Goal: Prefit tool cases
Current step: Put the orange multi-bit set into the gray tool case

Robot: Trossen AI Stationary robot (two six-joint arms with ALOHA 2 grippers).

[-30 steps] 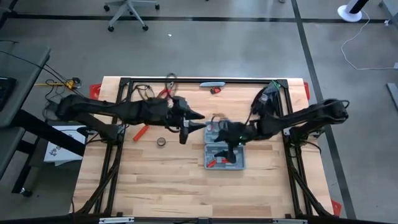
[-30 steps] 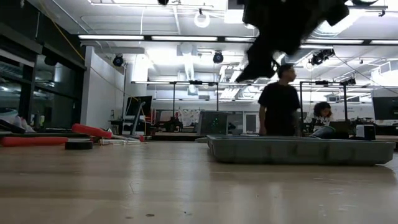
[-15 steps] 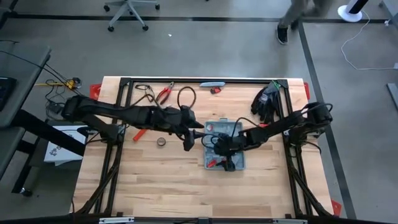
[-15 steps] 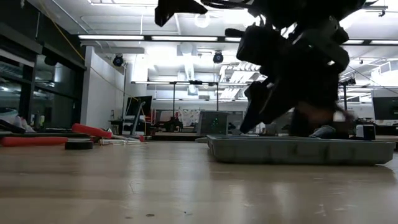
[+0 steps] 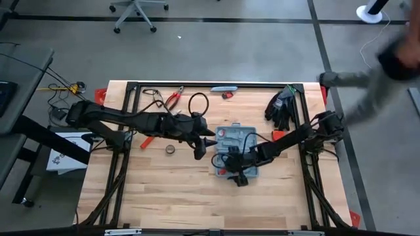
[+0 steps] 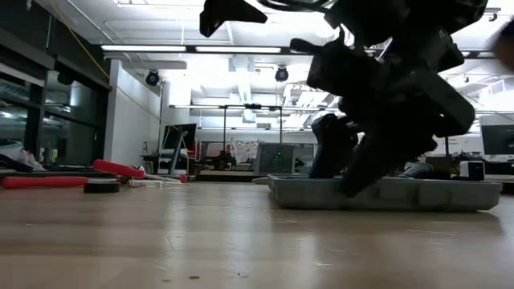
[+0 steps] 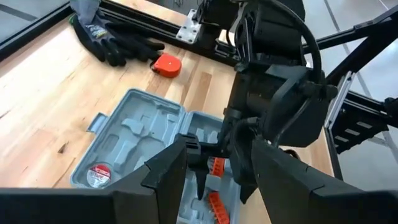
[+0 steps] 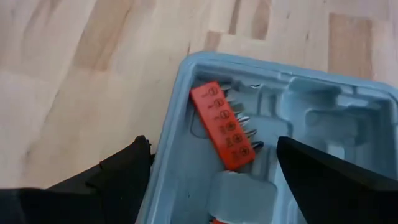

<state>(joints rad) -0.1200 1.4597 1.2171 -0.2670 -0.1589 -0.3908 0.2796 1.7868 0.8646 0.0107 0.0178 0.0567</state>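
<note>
The grey-blue tool case (image 5: 240, 139) lies open and flat on the table, its moulded slots facing up (image 7: 127, 140). A red bit holder (image 8: 224, 124) sits in a slot at its near-left corner. My right gripper (image 5: 235, 172) is open and low at that corner (image 8: 211, 142). One finger stands outside the case's near wall (image 6: 351, 186) and the other over the inside. My left gripper (image 5: 205, 139) is open and hovers just left of the case, pointing toward it (image 7: 217, 182). My right gripper comes slanting down from the table's right, its fingers on either side of the case's near wall (image 8: 163, 155) by the near-left corner. Whether either finger touches the wall, I cannot tell. The case rests flat on the table.
Black gloves (image 5: 282, 105) and a red tape measure (image 7: 166, 64) lie beyond the case's far right. Red pliers (image 5: 174, 98), a black cable loop (image 5: 197, 102), a tape roll (image 5: 170, 149) and a red-handled tool (image 5: 147, 139) lie on the left. A blurred person (image 5: 394, 62) passes outside the right edge.
My right gripper has swung from above the case's middle toward the table's near side and down to the case's near-left corner. The case has stayed in place. A person has walked past beyond the table.
</note>
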